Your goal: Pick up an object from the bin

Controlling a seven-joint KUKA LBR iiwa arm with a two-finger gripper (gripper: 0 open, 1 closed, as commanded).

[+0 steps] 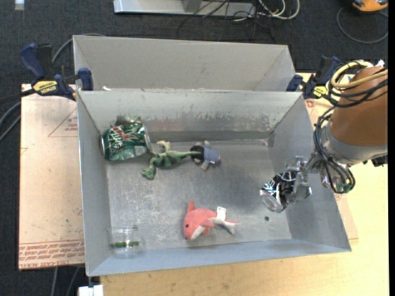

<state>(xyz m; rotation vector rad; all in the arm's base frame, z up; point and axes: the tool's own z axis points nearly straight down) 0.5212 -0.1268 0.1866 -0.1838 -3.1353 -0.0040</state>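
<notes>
Black-and-silver crumpled can (pixel 276 193) sits right at the pincer (pixel 295 182), released or clenched I cannot tell; pink plush fish (pixel 200 222) well apart

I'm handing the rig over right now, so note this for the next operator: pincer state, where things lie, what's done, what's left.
Pincer: low at the right side of the bin, against a crumpled black-and-silver thing; a grip cannot be confirmed.
Things: crushed green can back left, green plush toy and small grey toy beside it, pink plush fish front centre, clear cup front left.
Done: nothing lifted clear yet.
Left: secure one thing and raise it out.
</notes>
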